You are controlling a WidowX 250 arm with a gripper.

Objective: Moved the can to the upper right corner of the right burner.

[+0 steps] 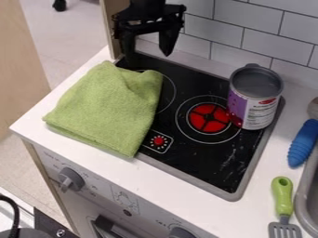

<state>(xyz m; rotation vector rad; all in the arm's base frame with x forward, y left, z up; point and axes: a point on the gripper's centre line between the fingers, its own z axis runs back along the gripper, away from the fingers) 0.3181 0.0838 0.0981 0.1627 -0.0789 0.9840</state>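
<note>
White counter [186,195], black cooktop [220,174] set into it. Green towel [109,109], folded, over cooktop's left edge and onto counter, partly covering the left burner ring [171,83]. Black gripper [149,52] above cooktop's far left corner, pointing down, fingers spread, nothing between. Can [253,97] upright, open top, at cooktop's far right corner, beside the red burner [208,117]. Green-handled spatula [282,197] on counter, right of cooktop's near corner. Blue-handled utensil [303,144] by counter's right side.

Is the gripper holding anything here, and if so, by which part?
Nothing is held: the gripper hangs open, and the can stands on the stove.
</note>
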